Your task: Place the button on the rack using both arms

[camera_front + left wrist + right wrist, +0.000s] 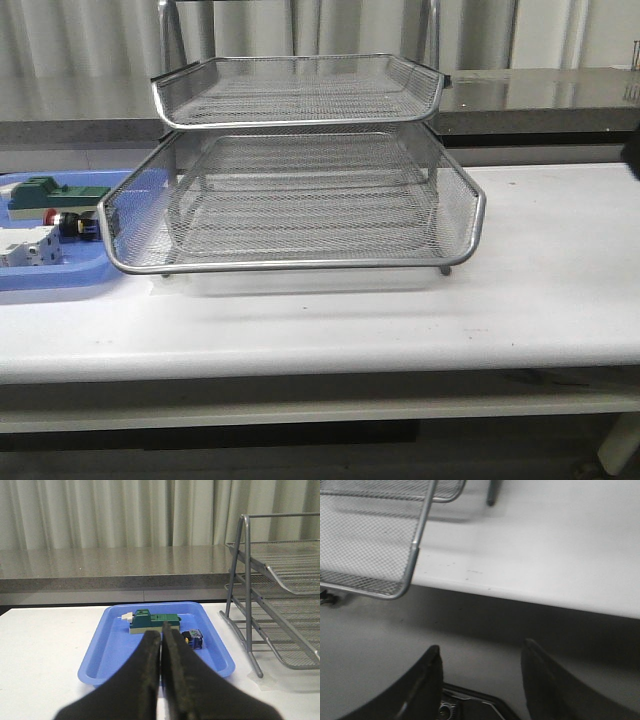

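Leftmost on the white table (540, 290) sits a flat blue plastic tray (60, 282), and within it lies the small push-button switch with a red round cap and black-and-blue body (72, 224). In the front view its red cap points left and its body runs rightward toward the rack, so its long axis appears to lie roughly across the table. Behind it in the tray rests a green-and-beige block (48, 192), and nearer the front edge a white breaker-like block (28, 248).

From the left wrist camera, the left black gripper (161, 636) has its two fingers pressed together, holding nothing. It points straight at the tray; the button (192, 640) lies just beyond the fingertips and slightly to one side, its cap hidden behind them. The green block (152, 621) lies further on.

To the right of the tray, touching or nearly touching it, stands the two-tier silver wire-mesh rack (300, 200), its lower tier reaching further forward.

Furthest right, the right black gripper (481, 656) hangs past the table's front edge with its fingers partly open and empty, near the rack's corner (405, 575).

Judging from this, the left arm is much the nearer to the button, and would need to part its fingers before closing across the button's body.
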`<state>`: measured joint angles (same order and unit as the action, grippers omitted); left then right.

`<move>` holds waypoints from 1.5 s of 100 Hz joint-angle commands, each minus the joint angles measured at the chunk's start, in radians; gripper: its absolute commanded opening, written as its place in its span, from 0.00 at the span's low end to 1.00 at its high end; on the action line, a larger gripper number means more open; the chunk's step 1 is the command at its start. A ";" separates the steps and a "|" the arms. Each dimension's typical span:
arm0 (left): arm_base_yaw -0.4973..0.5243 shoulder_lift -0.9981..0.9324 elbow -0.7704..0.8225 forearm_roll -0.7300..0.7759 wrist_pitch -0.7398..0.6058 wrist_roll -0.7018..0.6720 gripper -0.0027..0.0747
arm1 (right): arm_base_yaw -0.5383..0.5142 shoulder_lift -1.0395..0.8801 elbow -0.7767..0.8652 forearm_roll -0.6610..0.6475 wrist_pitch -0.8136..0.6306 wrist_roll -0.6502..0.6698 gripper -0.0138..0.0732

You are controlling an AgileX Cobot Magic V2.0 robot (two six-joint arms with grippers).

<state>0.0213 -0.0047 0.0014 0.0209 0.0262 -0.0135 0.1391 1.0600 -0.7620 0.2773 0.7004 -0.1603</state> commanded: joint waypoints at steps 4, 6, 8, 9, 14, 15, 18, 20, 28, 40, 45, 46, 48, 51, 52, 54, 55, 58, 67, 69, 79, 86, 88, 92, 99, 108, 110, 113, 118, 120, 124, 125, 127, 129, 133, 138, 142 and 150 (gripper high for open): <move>0.003 -0.034 0.046 0.000 -0.088 -0.008 0.04 | -0.001 -0.123 -0.026 -0.170 0.007 0.135 0.60; 0.003 -0.034 0.046 0.000 -0.088 -0.008 0.04 | -0.001 -0.140 -0.026 -0.192 0.015 0.145 0.60; 0.003 -0.034 0.046 0.000 -0.088 -0.008 0.04 | -0.001 -0.157 -0.026 -0.210 0.024 0.160 0.60; 0.003 -0.034 0.046 0.000 -0.088 -0.008 0.04 | -0.001 -0.163 -0.026 -0.222 0.029 0.160 0.60; 0.003 -0.034 0.046 0.000 -0.088 -0.008 0.04 | -0.001 -0.201 -0.026 -0.257 0.050 0.183 0.60; 0.003 -0.034 0.046 0.000 -0.088 -0.008 0.04 | -0.001 -0.211 -0.026 -0.261 0.053 0.185 0.60; 0.003 -0.034 0.046 0.000 -0.088 -0.008 0.04 | -0.001 -0.231 -0.026 -0.277 0.065 0.194 0.60; 0.003 -0.034 0.046 0.000 -0.088 -0.008 0.04 | -0.001 -0.244 -0.026 -0.277 0.074 0.197 0.60; 0.003 -0.034 0.046 0.000 -0.088 -0.008 0.04 | -0.001 -0.291 -0.025 -0.302 0.112 0.213 0.60; 0.003 -0.034 0.046 0.000 -0.088 -0.008 0.04 | -0.001 -0.352 -0.024 -0.335 0.174 0.247 0.60; 0.003 -0.034 0.046 0.000 -0.088 -0.008 0.04 | -0.001 -0.371 -0.024 -0.347 0.198 0.258 0.60; 0.003 -0.034 0.046 0.000 -0.088 -0.008 0.04 | -0.001 -0.377 -0.024 -0.349 0.201 0.259 0.60; 0.003 -0.034 0.046 0.000 -0.088 -0.008 0.04 | -0.001 -0.383 -0.024 -0.353 0.210 0.262 0.60; 0.003 -0.034 0.046 0.000 -0.088 -0.008 0.04 | -0.001 -0.392 -0.024 -0.361 0.223 0.268 0.59; 0.003 -0.034 0.046 0.000 -0.088 -0.008 0.04 | -0.001 -0.394 -0.024 -0.363 0.225 0.268 0.59; 0.003 -0.034 0.046 0.000 -0.088 -0.008 0.04 | -0.001 -0.400 -0.024 -0.365 0.232 0.268 0.58; 0.003 -0.034 0.046 0.000 -0.088 -0.008 0.04 | -0.001 -0.403 -0.024 -0.366 0.234 0.268 0.57; 0.003 -0.034 0.046 0.000 -0.088 -0.008 0.04 | -0.001 -0.410 -0.024 -0.366 0.242 0.268 0.55; 0.003 -0.034 0.046 0.000 -0.088 -0.008 0.04 | -0.001 -0.423 -0.024 -0.366 0.259 0.268 0.43; 0.003 -0.034 0.046 0.000 -0.088 -0.008 0.04 | -0.001 -0.424 -0.024 -0.366 0.262 0.268 0.40; 0.003 -0.034 0.046 0.000 -0.088 -0.008 0.04 | -0.001 -0.426 -0.024 -0.366 0.276 0.268 0.25; 0.003 -0.034 0.046 0.000 -0.088 -0.008 0.04 | -0.001 -0.426 -0.024 -0.366 0.280 0.268 0.16; 0.003 -0.034 0.046 0.000 -0.088 -0.008 0.04 | -0.001 -0.426 -0.024 -0.366 0.280 0.268 0.14; 0.003 -0.034 0.046 0.000 -0.088 -0.008 0.04 | -0.001 -0.426 -0.024 -0.366 0.280 0.268 0.10; 0.003 -0.034 0.046 0.000 -0.088 -0.008 0.04 | -0.001 -0.426 -0.024 -0.366 0.279 0.268 0.09; 0.003 -0.034 0.046 0.000 -0.088 -0.008 0.04 | -0.001 -0.426 -0.024 -0.366 0.279 0.268 0.08; 0.003 -0.034 0.046 0.000 -0.088 -0.008 0.04 | -0.001 -0.426 -0.024 -0.366 0.279 0.268 0.08; 0.003 -0.034 0.046 0.000 -0.088 -0.008 0.04 | -0.001 -0.426 -0.024 -0.366 0.279 0.268 0.08; 0.003 -0.034 0.046 0.000 -0.088 -0.008 0.04 | -0.001 -0.426 -0.024 -0.366 0.279 0.268 0.08; 0.003 -0.034 0.046 0.000 -0.088 -0.008 0.04 | -0.001 -0.426 -0.024 -0.366 0.279 0.268 0.08; 0.003 -0.034 0.046 0.000 -0.088 -0.008 0.04 | -0.001 -0.426 -0.024 -0.366 0.279 0.268 0.08; 0.003 -0.034 0.046 0.000 -0.088 -0.008 0.04 | -0.001 -0.426 -0.024 -0.366 0.279 0.268 0.08; 0.003 -0.034 0.046 0.000 -0.088 -0.008 0.04 | -0.001 -0.426 -0.024 -0.366 0.279 0.268 0.08; 0.003 -0.034 0.046 0.000 -0.088 -0.008 0.04 | -0.001 -0.426 -0.024 -0.366 0.279 0.268 0.08; 0.003 -0.034 0.046 0.000 -0.088 -0.008 0.04 | -0.001 -0.426 -0.024 -0.366 0.279 0.268 0.08; 0.003 -0.034 0.046 0.000 -0.088 -0.008 0.04 | -0.001 -0.426 -0.024 -0.366 0.279 0.268 0.08; 0.003 -0.034 0.046 0.000 -0.088 -0.008 0.04 | -0.001 -0.426 -0.024 -0.366 0.279 0.268 0.08; 0.003 -0.034 0.046 0.000 -0.088 -0.008 0.04 | -0.001 -0.426 -0.024 -0.366 0.279 0.268 0.08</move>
<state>0.0213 -0.0047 0.0014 0.0209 0.0262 -0.0135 0.1391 0.6358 -0.7620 -0.0720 1.0251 0.1100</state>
